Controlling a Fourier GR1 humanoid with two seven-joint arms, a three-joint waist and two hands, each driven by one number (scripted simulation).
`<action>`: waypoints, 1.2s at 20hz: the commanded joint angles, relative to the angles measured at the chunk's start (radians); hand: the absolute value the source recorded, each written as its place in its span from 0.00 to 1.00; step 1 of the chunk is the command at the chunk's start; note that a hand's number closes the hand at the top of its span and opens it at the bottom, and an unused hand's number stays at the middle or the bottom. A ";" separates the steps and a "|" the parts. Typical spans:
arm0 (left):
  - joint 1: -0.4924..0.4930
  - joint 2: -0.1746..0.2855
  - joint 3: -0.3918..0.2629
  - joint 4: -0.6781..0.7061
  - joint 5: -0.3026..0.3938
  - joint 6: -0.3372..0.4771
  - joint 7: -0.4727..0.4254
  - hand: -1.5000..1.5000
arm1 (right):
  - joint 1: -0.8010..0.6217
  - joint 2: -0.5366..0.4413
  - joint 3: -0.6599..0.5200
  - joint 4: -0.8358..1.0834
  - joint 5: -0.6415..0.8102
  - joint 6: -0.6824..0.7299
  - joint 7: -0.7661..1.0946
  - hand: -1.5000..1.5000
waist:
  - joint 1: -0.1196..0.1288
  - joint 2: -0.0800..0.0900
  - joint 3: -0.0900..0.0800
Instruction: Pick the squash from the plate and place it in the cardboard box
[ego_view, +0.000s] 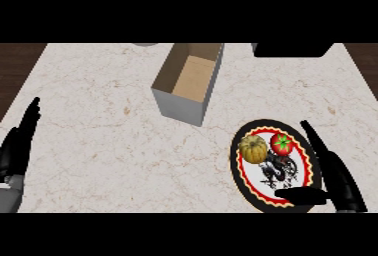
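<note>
While squash (253, 148) lies on plate (251, 176), right hand (341, 192) fingers (322, 152) wide, near, seemingly apart.

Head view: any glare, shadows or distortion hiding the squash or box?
Head view: even light, no glare on the counter; squash plainly lit on the plate, which looks stretched taller than wide; cardboard box interior bright, its near wall greyer; the thumb of the right hand covers the plate's lower rim.

Squash (253, 148) lies on plate (237, 170) beside tomato (281, 143).
</note>
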 joint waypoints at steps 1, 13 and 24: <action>0.000 0.004 0.004 -0.018 -0.034 -0.010 0.047 0.50 | 0.020 -0.069 -0.014 -0.090 0.060 0.057 0.027 0.00 | -0.002 -0.002 0.002; 0.005 -0.012 -0.005 -0.045 -0.036 -0.019 0.044 0.50 | -0.346 -0.153 0.151 -0.009 0.071 0.623 0.543 0.00 | 0.038 0.003 0.001; 0.032 -0.038 0.002 -0.096 -0.077 -0.019 0.083 0.50 | -0.630 0.062 0.151 0.368 0.052 0.875 0.684 0.00 | 0.026 0.001 0.003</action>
